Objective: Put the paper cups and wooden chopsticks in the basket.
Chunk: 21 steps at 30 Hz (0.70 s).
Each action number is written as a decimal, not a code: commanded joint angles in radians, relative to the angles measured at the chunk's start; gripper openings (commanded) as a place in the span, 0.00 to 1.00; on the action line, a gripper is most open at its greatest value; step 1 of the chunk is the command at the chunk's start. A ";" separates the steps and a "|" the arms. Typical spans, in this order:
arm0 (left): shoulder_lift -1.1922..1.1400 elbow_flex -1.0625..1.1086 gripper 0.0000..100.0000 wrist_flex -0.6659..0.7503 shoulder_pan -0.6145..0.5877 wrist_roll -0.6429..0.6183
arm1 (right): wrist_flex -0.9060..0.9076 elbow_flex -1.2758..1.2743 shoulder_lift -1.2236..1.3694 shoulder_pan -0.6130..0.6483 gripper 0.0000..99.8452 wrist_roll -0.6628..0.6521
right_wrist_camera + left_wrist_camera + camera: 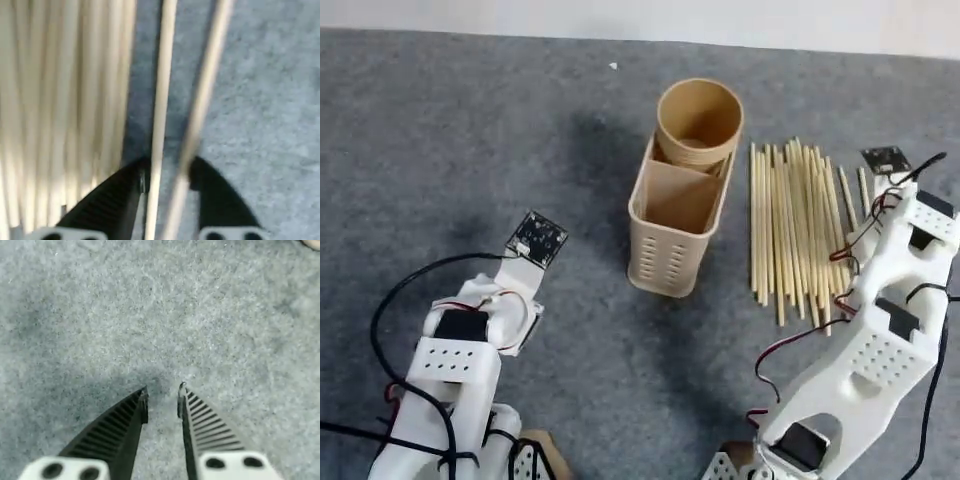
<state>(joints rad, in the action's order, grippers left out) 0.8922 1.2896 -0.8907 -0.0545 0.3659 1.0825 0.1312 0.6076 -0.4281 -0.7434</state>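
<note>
A beige slotted basket (pixel 672 245) stands mid-table, and stacked paper cups (pixel 699 122) sit upright in its far compartment. To its right a pile of wooden chopsticks (pixel 794 225) lies on the grey carpet. The right arm (pixel 890 300) hangs over the pile's right edge. My right gripper (pixel 169 175) is low and open, its fingers either side of two loose chopsticks (pixel 161 100), with the main pile (pixel 65 110) beside it. The left arm (pixel 470 340) is at the near left, well away from the basket. My left gripper (pixel 162 402) is open over bare carpet, holding nothing.
The near compartment of the basket (pixel 682 195) is empty. Cables trail from both arms. A small white scrap (pixel 613 67) lies at the far side. Bare grey carpet (pixel 470 140) stretches left of the basket.
</note>
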 commanded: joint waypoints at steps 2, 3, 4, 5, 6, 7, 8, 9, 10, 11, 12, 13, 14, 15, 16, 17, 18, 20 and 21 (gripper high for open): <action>0.012 -0.002 0.13 0.014 0.012 0.003 | 0.013 -0.018 0.025 0.028 0.00 -0.005; 0.012 -0.002 0.13 0.014 0.012 0.003 | 0.041 -0.013 0.025 0.028 0.00 -0.005; 0.012 -0.002 0.13 0.014 0.012 0.003 | 0.082 -0.012 0.025 0.028 0.00 -0.003; 0.012 -0.002 0.13 0.014 0.012 0.003 | 0.119 0.001 0.019 0.028 0.00 0.000; 0.012 -0.002 0.13 0.014 0.012 0.003 | 0.157 0.039 0.007 0.035 0.00 0.017; 0.012 -0.002 0.13 0.014 0.012 0.003 | 0.191 0.085 -0.012 0.038 0.00 0.049; 0.012 -0.002 0.13 0.014 0.012 0.003 | 0.225 0.127 -0.033 0.042 0.00 0.084; 0.012 -0.002 0.13 0.014 0.012 0.003 | 0.255 0.170 -0.059 0.042 0.00 0.118; 0.012 -0.002 0.13 0.014 0.012 0.003 | 0.280 0.213 -0.085 0.044 0.00 0.149; 0.012 -0.002 0.13 0.014 0.012 0.003 | 0.302 0.260 -0.116 0.047 0.00 0.175; 0.012 -0.002 0.13 0.014 0.012 0.003 | 0.318 0.309 -0.148 0.048 0.00 0.206; 0.012 -0.002 0.13 0.014 0.012 0.003 | 0.334 0.355 -0.180 0.059 0.00 0.242; 0.012 -0.002 0.13 0.014 0.012 0.003 | 0.349 0.401 -0.214 0.067 0.00 0.282; 0.012 -0.002 0.13 0.014 0.012 0.003 | 0.364 0.446 -0.249 0.076 0.00 0.319; 0.012 -0.002 0.13 0.014 0.012 0.003 | 0.377 0.486 -0.283 0.091 0.00 0.351; 0.012 -0.002 0.13 0.014 0.012 0.003 | 0.390 0.524 -0.318 0.111 0.00 0.381; 0.012 -0.002 0.13 0.014 0.012 0.003 | 0.403 0.559 -0.354 0.131 0.00 0.407; 0.012 -0.002 0.13 0.014 0.012 0.003 | 0.412 0.611 -0.430 0.180 0.00 0.457; 0.012 -0.002 0.13 0.014 0.012 0.003 | 0.414 0.631 -0.469 0.208 0.00 0.480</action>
<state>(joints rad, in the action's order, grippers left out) 0.8922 1.2896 -0.8907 -0.0545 0.3659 1.4830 0.6667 0.2869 -0.2915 -0.3337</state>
